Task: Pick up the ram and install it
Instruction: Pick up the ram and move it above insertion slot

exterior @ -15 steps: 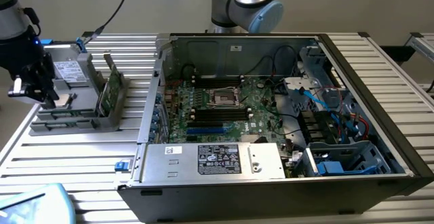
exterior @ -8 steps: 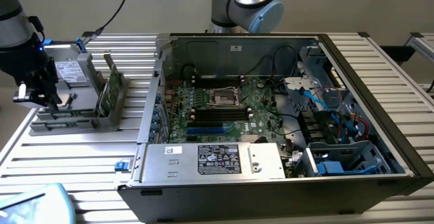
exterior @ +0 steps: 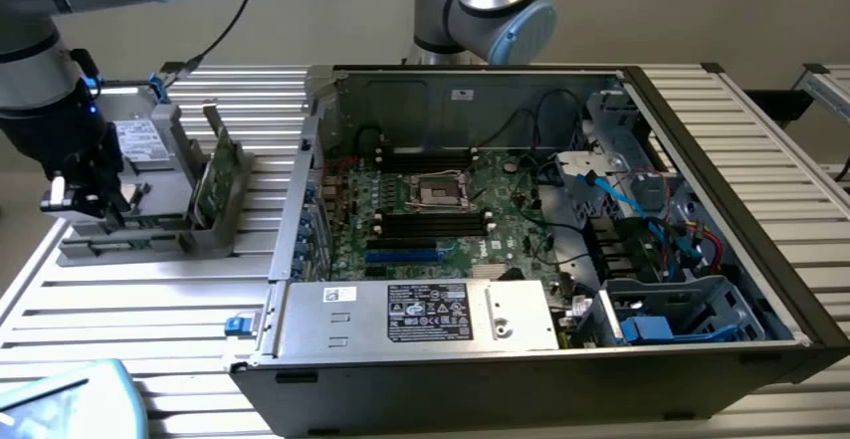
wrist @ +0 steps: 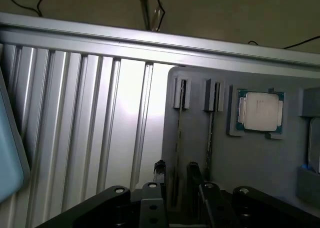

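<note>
Hanging the gripper [wrist: 176, 172] over the grey holder [exterior: 146, 232], out on the slatted table [exterior: 159, 310] at the exterior view's left of the open computer case [exterior: 531, 391]. Holding the fingers [wrist: 159, 169] apart, gripping nothing. Lined up either side of the near end of the ram [wrist: 178, 133] in the wrist view, with a gap showing on both sides and no contact to be seen. Finding that ram standing on edge in its slot in the holder, just beside a second stick [wrist: 212, 133] in the neighbouring slot. Spotting a processor chip [wrist: 260, 111] lying flat in a recess just past those two. Seeing the green motherboard over in the case in the exterior view [exterior: 505, 210], with long black slots [exterior: 432, 228] near the square socket [exterior: 439, 188] and a silver power supply [exterior: 425, 315] along the near wall. Catching a second arm [exterior: 485, 1] behind the case.
</note>
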Available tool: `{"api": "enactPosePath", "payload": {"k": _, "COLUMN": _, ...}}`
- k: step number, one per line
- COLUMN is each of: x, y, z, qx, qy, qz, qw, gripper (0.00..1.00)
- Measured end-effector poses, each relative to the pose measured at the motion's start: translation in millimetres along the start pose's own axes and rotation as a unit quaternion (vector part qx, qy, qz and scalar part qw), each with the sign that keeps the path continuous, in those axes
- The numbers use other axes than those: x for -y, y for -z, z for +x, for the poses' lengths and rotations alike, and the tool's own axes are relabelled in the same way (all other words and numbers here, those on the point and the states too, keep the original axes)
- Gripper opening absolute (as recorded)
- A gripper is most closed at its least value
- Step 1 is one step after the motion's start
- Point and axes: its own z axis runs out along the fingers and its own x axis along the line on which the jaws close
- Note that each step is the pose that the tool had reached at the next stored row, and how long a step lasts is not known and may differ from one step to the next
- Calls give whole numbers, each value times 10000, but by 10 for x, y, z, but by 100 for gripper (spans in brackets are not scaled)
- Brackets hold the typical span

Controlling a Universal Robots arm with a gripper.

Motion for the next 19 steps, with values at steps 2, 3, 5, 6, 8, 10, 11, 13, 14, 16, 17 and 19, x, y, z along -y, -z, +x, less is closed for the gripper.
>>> {"api": "enactPosePath", "payload": {"k": 2, "x": 3, "y": -35, "z": 5, "qx": 0, "qy": 0, "qz": 0, "qw": 10000, "gripper": 31}}
{"api": "enactPosePath", "payload": {"k": 3, "x": 4, "y": -54, "z": 8, "qx": 0, "qy": 0, "qz": 0, "qw": 10000, "gripper": 31}}
{"api": "enactPosePath", "payload": {"k": 5, "x": 6, "y": -91, "z": 13, "qx": 1, "qy": 0, "qz": 0, "qw": 10000, "gripper": 31}}
{"api": "enactPosePath", "payload": {"k": 6, "x": 8, "y": -109, "z": 16, "qx": 0, "qy": 0, "qz": 0, "qw": 10000, "gripper": 31}}
{"api": "enactPosePath", "payload": {"k": 8, "x": 10, "y": -144, "z": 19, "qx": 0, "qy": 0, "qz": 0, "qw": 10000, "gripper": 31}}
{"api": "enactPosePath", "payload": {"k": 10, "x": 13, "y": -182, "z": 21, "qx": 1, "qy": 0, "qz": 0, "qw": 10000, "gripper": 31}}
{"api": "enactPosePath", "payload": {"k": 11, "x": 14, "y": -200, "z": 22, "qx": 3, "qy": 0, "qz": 1, "qw": 10000, "gripper": 31}}
{"api": "enactPosePath", "payload": {"k": 13, "x": 17, "y": -235, "z": 22, "qx": 8, "qy": 1, "qz": 1, "qw": 10000, "gripper": 31}}
{"api": "enactPosePath", "payload": {"k": 14, "x": 19, "y": -253, "z": 23, "qx": 13, "qy": 2, "qz": 1, "qw": 10000, "gripper": 31}}
{"api": "enactPosePath", "payload": {"k": 16, "x": 21, "y": -290, "z": 23, "qx": 24, "qy": 3, "qz": 2, "qw": 10000, "gripper": 31}}
{"api": "enactPosePath", "payload": {"k": 17, "x": 23, "y": -308, "z": 24, "qx": 29, "qy": 4, "qz": 3, "qw": 10000, "gripper": 31}}
{"api": "enactPosePath", "payload": {"k": 19, "x": 26, "y": -344, "z": 25, "qx": 39, "qy": 8, "qz": 4, "qw": 10000, "gripper": 31}}
